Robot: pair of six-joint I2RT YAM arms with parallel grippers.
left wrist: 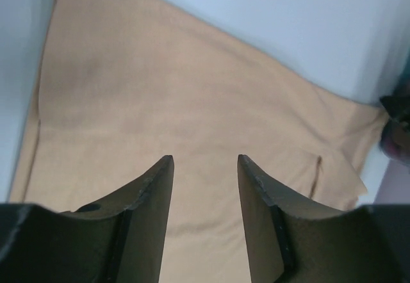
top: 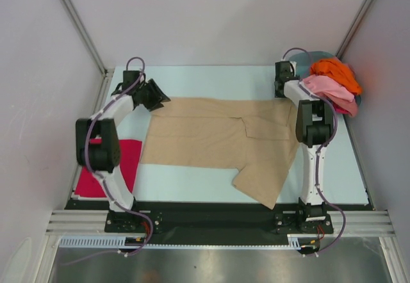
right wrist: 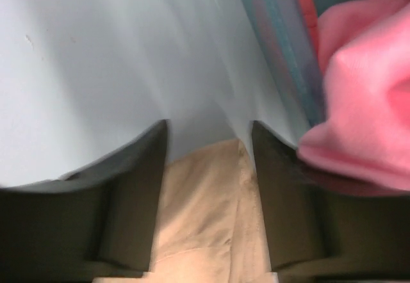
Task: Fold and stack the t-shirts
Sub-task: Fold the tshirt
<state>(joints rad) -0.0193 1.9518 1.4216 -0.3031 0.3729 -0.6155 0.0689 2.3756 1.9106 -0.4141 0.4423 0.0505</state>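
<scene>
Top external view: a large tan t-shirt of soft matte knit lies spread flat across the middle of the pale blue counter. Its body runs left to right and one short sleeve angles toward the lower right of the frame. A shallow folded flap shows right of centre.

A magenta-red t-shirt lies flat at the lower left, partly covered by the left arm. At the upper right, a crumpled orange t-shirt and a pink t-shirt are heaped over a teal plastic basin, most of which is hidden.

Left gripper: it sits at the tan shirt's upper left corner. In the left wrist view its dark wedge-shaped jaws stand apart with nothing between them, so it is released. The tan cloth covers most of the frame beyond them, smooth with faint creases.

Right gripper: it sits at the shirt's upper right corner, close beside the basin. In the right wrist view its jaws are parted and released. A tan hem corner lies in the gap beneath them. I cannot tell whether it touches the cloth. The pink cloth bulges in at the right edge, blurred and cut off.
</scene>
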